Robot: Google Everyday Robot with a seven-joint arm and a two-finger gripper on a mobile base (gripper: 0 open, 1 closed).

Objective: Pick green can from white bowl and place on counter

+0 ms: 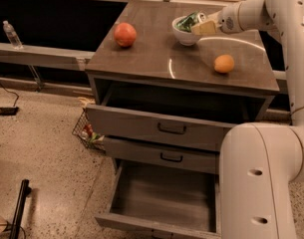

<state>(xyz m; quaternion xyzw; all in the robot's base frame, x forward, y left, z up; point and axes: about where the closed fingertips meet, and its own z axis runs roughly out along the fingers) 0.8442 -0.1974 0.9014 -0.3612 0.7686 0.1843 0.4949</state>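
Gripper point(204, 27) first: mine sits at the right-hand rim of the white bowl point(183, 37), at the end of my pale arm point(251, 13), which comes in from the right across the back of the counter point(151, 59). It is right up against the green can point(189, 21), about half open and closing, but I cannot tell whether it has any hold on the can. The can lies tilted in the bowl, its shiny green side and a silvery end showing above the rim. The bowl stands on the counter towards the back, right of the middle. A round red fruit point(125, 34) sits near the counter's left edge, well apart from the bowl, and an orange point(224, 63) lies nearer the front right, apart from the bowl too. A faint curved glint runs over the glossy top between the bowl and the orange. Below the top, the upper drawer point(141, 126) is pulled out a little, the middle drawer point(156, 156) is shut, and the bottom drawer point(164, 198) is pulled far out, with its bare inside in view. A thick part of my white arm point(261, 183) fills the lower right corner. On the speckled floor left of the cabinet is a wire basket point(85, 132) holding some colourful items, and a clear bottle point(11, 34) stands on the ledge at the far left.
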